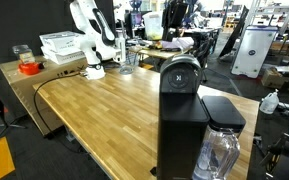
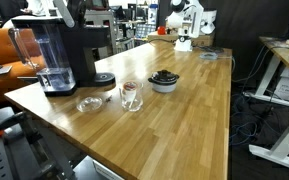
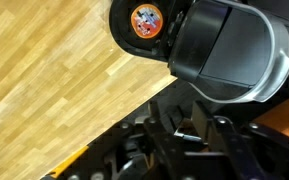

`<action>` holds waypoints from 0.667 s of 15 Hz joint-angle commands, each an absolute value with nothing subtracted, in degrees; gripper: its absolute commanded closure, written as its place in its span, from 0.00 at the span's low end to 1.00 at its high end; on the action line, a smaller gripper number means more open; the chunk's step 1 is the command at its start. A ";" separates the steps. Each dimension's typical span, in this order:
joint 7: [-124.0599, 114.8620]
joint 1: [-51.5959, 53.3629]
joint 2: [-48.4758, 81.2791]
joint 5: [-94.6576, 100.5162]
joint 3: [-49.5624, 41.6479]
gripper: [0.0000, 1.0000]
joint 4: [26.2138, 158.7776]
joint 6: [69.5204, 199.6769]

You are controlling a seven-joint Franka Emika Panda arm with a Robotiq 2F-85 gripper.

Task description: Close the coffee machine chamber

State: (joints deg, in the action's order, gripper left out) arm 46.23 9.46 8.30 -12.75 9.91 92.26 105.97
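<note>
The matte-black coffee machine [image 1: 182,125] stands at the near end of the wooden table, with its clear water tank [image 1: 222,152] at its side; it also shows in an exterior view [image 2: 76,50]. Its raised lid, the rounded black head with the silver-ringed emblem [image 1: 181,72], sits on top. In the wrist view I look down on the chamber [image 3: 224,50], with the raised lid's silver-grey handle [image 3: 281,62] beside it. My gripper [image 3: 187,108] hangs above the machine in shadow, fingers about half open with nothing between them. It does not touch the chamber.
The black round chamber is open at the top of the machine, with an orange-lidded pod in it. A glass cup [image 2: 131,95], a small glass dish [image 2: 88,103] and a white bowl with a dark top [image 2: 164,81] stand near the machine. White boxes [image 1: 62,45], an orange roll [image 1: 28,67] and a white arm [image 1: 89,40] are at the far end.
</note>
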 commanded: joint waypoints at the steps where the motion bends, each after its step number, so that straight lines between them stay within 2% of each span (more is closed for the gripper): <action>1: 45.41 8.75 6.03 -14.05 10.30 0.90 93.59 107.31; 3: 46.06 8.72 5.69 -15.85 10.36 1.00 93.71 107.06; 10: 47.67 8.55 5.22 -25.02 10.50 1.00 96.36 105.58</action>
